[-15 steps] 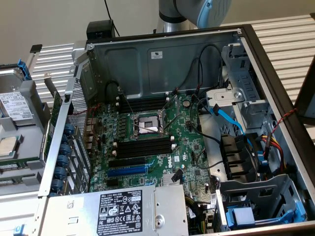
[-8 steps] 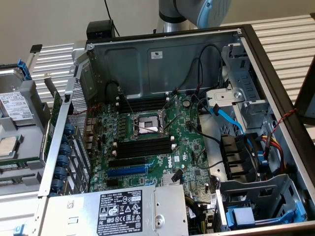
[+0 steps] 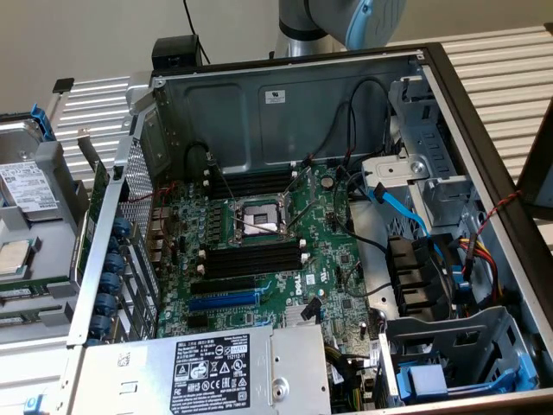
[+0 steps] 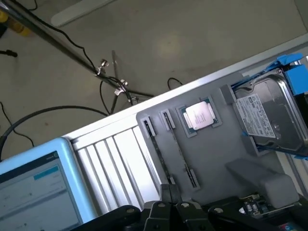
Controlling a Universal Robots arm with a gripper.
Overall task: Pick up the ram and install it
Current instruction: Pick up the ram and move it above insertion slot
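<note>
You can read one brand: the Dell mark printed in white on the green board, just beside the black slots. The power supply at the case's near edge carries a black label crowded with approval symbols, but its small print cannot be read. The drive has a white label with lines of text and a barcode, also too fine to make out. The CPU's metal lid bears faint print that you cannot read either. A blue-framed screen shows pale rows with nothing legible.

The arm rises behind the case in the exterior view, with its grey and blue joint at the frame's top edge. The hand hangs above the grey tray, its black fingers pressed together and holding nothing.

The ram stands edge-on in the tray's clip holder, a thin dark line between two end clips. It sits beside the CPU, with the drive farther along the tray. The hand is nearest the ram's closer end and appears clear of it. The tray rests on the slatted desk, outside the case.
</note>
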